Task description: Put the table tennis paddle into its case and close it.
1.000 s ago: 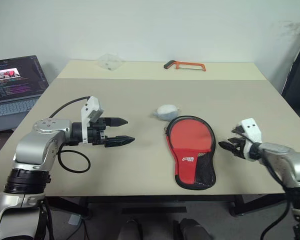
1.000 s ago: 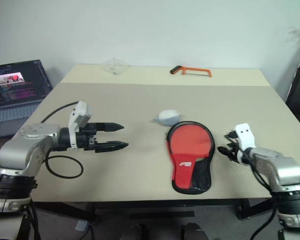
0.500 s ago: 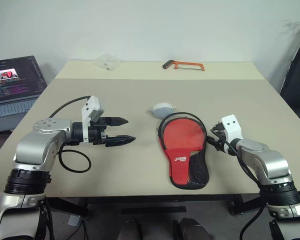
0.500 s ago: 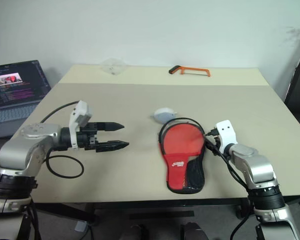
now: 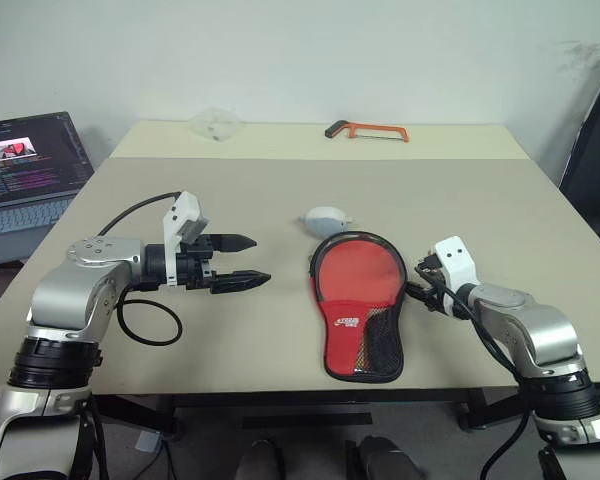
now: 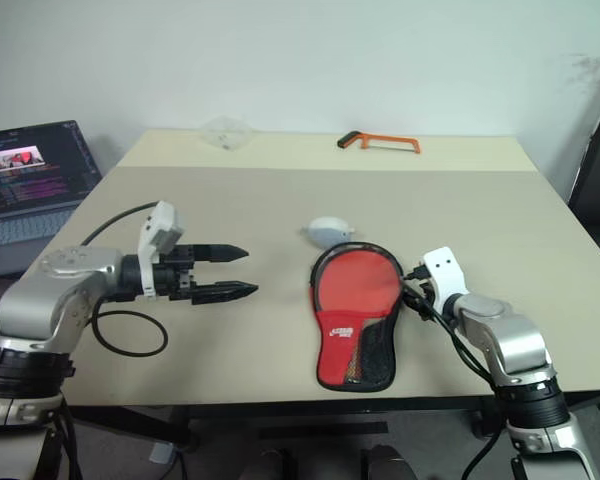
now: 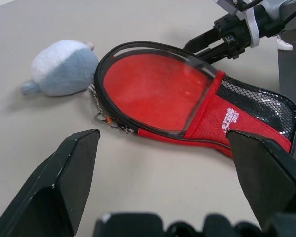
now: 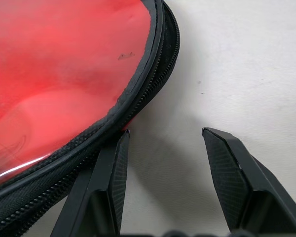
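A: Beige table (image 5: 280,190), white wall behind, laptop (image 5: 25,170) off its left edge. What's leftmost on the robot?

B: Left gripper (image 5: 242,262), jaws spread wide, nothing in them, hovering over the table well left of the case.

A: Middle?

B: White and light-blue plush toy on the table, just behind the round end of the case (image 5: 357,300). Case lies flat, window side up, narrow mesh end toward the near table edge. Paddle (image 7: 158,89) is inside it, red face showing through the window. Zip pulls sit at the rim on the toy side; can't tell if the zip is fully shut.

A: Right side?

B: Right gripper (image 8: 165,143) at the case's right rim, jaws parted, holding nothing. One finger (image 8: 108,182) touches the zip edge, the other sits on bare table.

A: Far back?

B: Clear plastic thing (image 5: 216,123) and orange hacksaw (image 5: 368,130) near the far edge, well apart.
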